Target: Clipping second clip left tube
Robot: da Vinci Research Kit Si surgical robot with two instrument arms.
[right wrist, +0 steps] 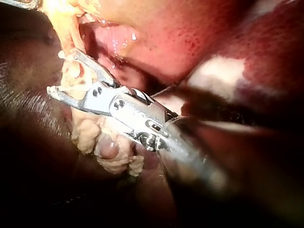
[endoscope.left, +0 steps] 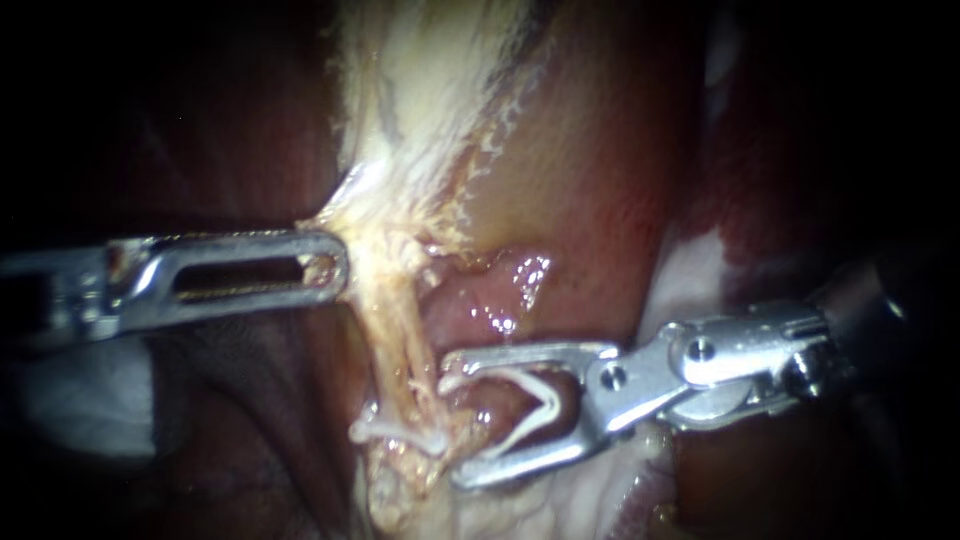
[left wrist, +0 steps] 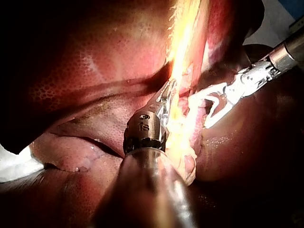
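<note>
Your right instrument [endoscope.left: 458, 418] has its jaws standing wide, with the loaded clip [endoscope.left: 550, 403] sitting open between them and touching both. The right wrist view shows the tube [endoscope.left: 395, 330] lying just beyond the jaw tips. The seated clip [endoscope.left: 400, 435] lies across that tube just off the lower jaw's tip. Your left instrument [endoscope.left: 335, 268] has its jaws closed flat on the pale tissue [endoscope.left: 380, 215] at the tube's upper end, and the tissue is tented toward it, with the strand taut below.
</note>
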